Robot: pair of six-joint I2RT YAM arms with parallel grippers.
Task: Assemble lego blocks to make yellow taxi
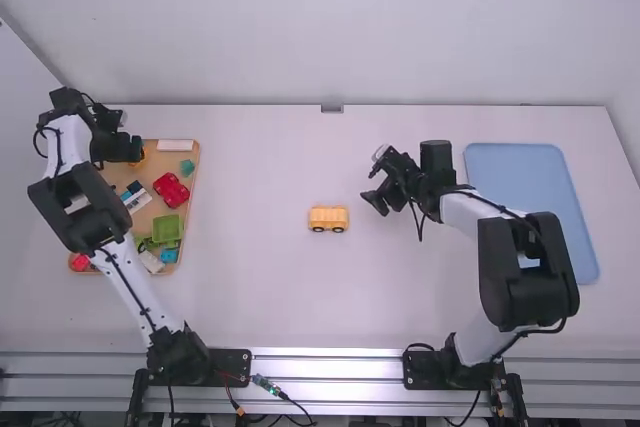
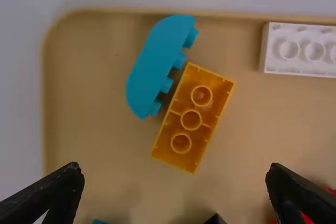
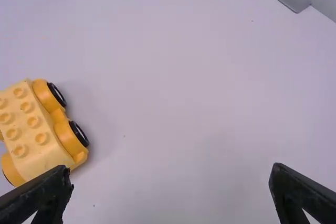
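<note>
While the yellow wheeled base (image 1: 328, 219) is set on the counter (image 1: 270, 292), its studded top is left unbuilt; at ten o'clock an upturned orange brick (image 2: 192, 119) is overhung by the wide-spread left tool (image 2: 174, 172); at two, the right tool (image 3: 171, 170) is held wide.

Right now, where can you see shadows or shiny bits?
High view: the metal rail shines near the bottom; left wrist view: soft shadow beside the white block; right wrist view: faint shadow beside the yellow car base.
</note>
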